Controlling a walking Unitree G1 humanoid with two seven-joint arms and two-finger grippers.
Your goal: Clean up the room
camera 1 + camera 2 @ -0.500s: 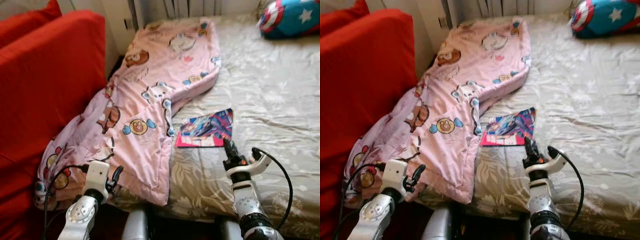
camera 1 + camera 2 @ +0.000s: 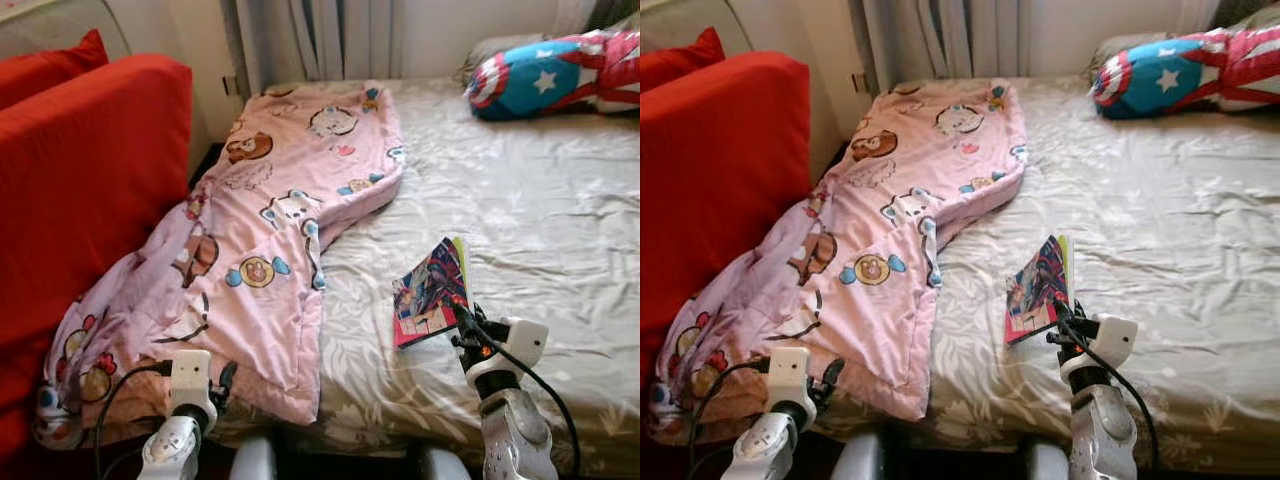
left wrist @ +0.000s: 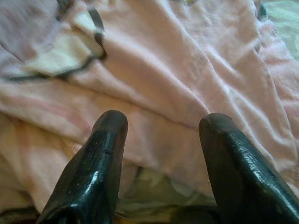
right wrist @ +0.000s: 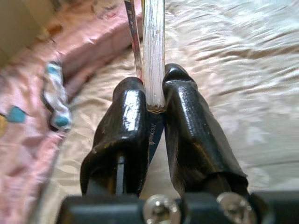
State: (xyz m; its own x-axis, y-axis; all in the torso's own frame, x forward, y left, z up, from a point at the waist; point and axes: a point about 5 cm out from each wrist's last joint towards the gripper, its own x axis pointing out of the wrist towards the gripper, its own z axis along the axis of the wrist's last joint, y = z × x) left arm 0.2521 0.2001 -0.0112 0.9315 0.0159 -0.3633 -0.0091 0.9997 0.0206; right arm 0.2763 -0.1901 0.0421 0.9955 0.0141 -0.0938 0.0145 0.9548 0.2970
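Note:
A colourful comic book (image 2: 432, 291) stands tilted on its edge above the grey sheet of the bed (image 2: 540, 210), near the front. My right gripper (image 2: 466, 322) is shut on its lower edge; in the right wrist view the fingers (image 4: 126, 121) clamp the book's pages (image 4: 153, 46). My left gripper (image 2: 226, 378) is open, low at the bed's front left corner, just before the hanging edge of the pink cartoon blanket (image 2: 270, 230). The left wrist view has its fingertips (image 3: 110, 128) apart over the pink cloth (image 3: 187, 70).
A red sofa (image 2: 80, 190) stands close on the left of the bed. A star-and-stripes shield cushion (image 2: 545, 75) lies at the bed's far right, by the curtain (image 2: 330, 40). The grey sheet spreads wide on the right.
The book, already held above the sheet before, is now turned onto its edge in my right gripper. The camera has pulled back and up. The left arm sits lower.

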